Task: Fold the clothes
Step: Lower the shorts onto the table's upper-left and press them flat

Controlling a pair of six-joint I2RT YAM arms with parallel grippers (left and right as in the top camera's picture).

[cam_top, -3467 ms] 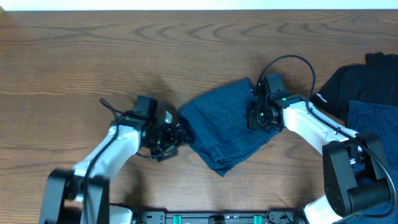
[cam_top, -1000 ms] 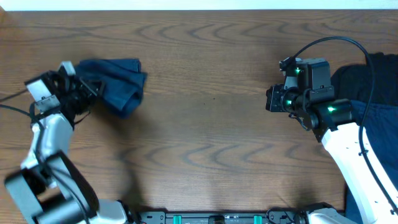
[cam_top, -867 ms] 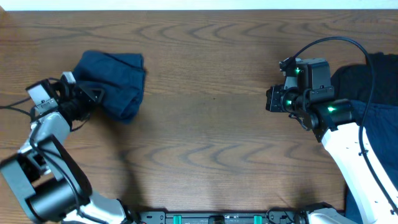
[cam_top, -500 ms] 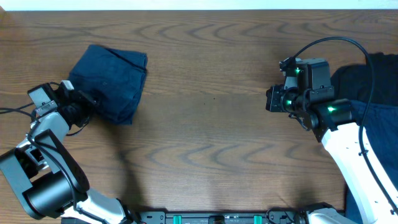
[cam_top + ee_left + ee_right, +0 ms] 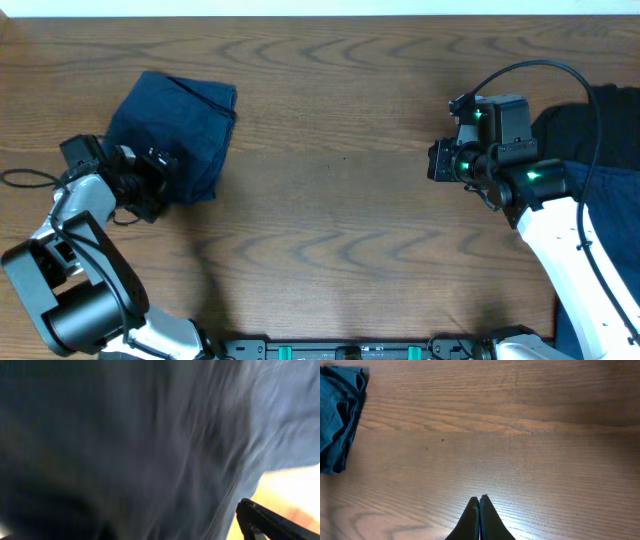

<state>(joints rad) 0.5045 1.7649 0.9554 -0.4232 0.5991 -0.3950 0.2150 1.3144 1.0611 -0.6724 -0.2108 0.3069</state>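
Now reaching in to grip: the folded shorts are down at the far left of the bench.

Overhead: the denim shorts point(image 5: 175, 125) lie as a squarish bundle on the bench point(image 5: 330, 230). My left claw point(image 5: 157, 185) stands spread at their lower-left edge, and the right claw point(image 5: 435, 162) is well apart. Left wrist: the shorts point(image 5: 125, 435) fill the frame in a blur, with one finger point(image 5: 265, 522) far out (so, wide). Right wrist: the right claw point(image 5: 479, 505) is pinched together, empty. A second ago the bundle hung bunched in a closed left claw; earlier still it lay mid-bench.
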